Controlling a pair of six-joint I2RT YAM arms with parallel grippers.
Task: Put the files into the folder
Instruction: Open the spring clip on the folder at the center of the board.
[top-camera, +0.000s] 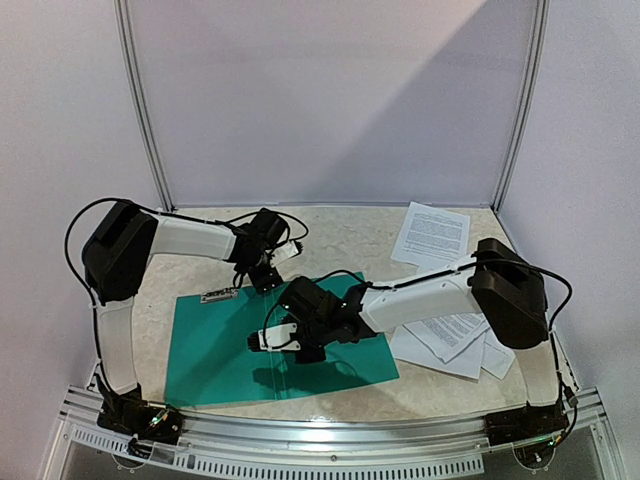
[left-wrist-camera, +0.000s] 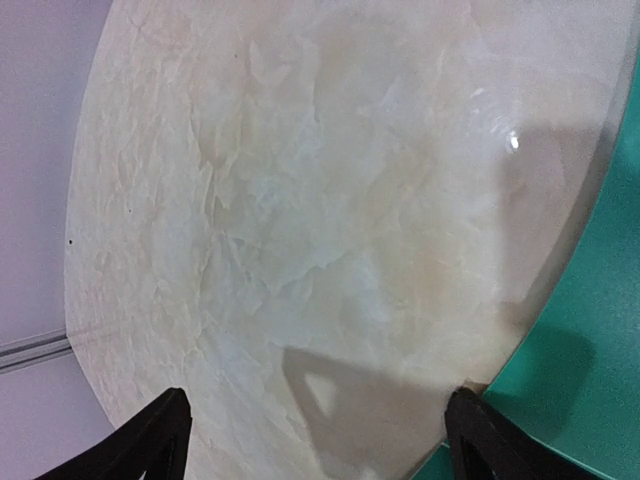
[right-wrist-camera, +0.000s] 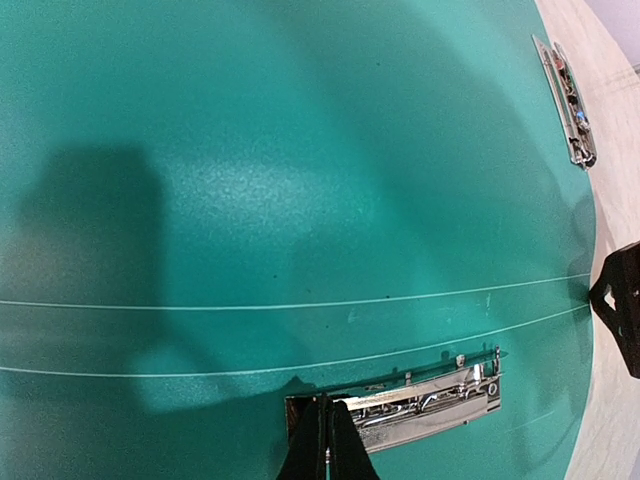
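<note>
1. The left gripper (left-wrist-camera: 315, 445) hangs over the marbled table (left-wrist-camera: 300, 200), just beside the folder's edge. Its fingers are spread wide apart and hold nothing.
2. The folder (top-camera: 215, 355) lies open and flat mid-table, teal inside up, with a metal clip (right-wrist-camera: 420, 398) on it.
3. The right gripper (right-wrist-camera: 325, 440) is low over the folder, fingers pressed together, tips at the clip's end.
4. The files (top-camera: 432, 235) lie loose on the table to the right, several of them beneath the right arm.

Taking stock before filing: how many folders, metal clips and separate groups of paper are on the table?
Folder: 1
Metal clips: 2
Paper groups: 2
Total: 5
</note>
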